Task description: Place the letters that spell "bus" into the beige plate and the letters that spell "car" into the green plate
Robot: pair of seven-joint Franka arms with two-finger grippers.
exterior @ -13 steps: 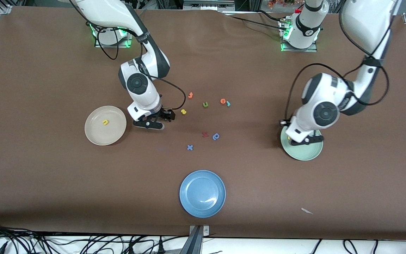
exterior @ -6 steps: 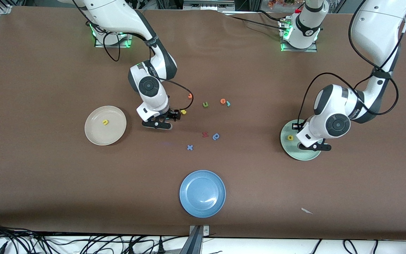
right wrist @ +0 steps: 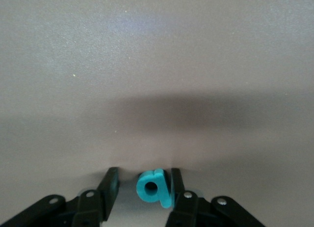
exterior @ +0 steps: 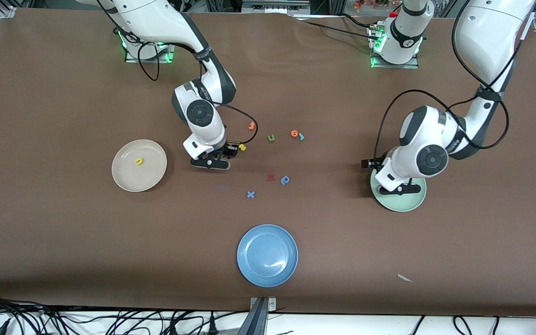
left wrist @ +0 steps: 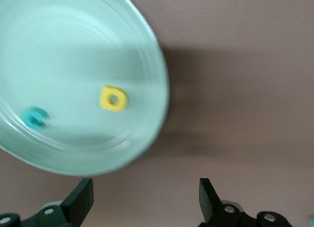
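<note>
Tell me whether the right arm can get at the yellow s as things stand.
Likely yes: the yellow s lies on bare table right beside the right tool, nothing between them. But the teal b sits between the tool's jaws, so that probably comes first.

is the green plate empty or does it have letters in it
Not empty: the left wrist view shows the green plate holding a yellow a and a teal c.

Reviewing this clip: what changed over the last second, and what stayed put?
The right gripper lowered by the loose letters and now brackets the teal b, fingers closing, not yet clamped. The left gripper opened and left the yellow a in the green plate beside the teal c. The yellow u and blue plate stayed.
</note>
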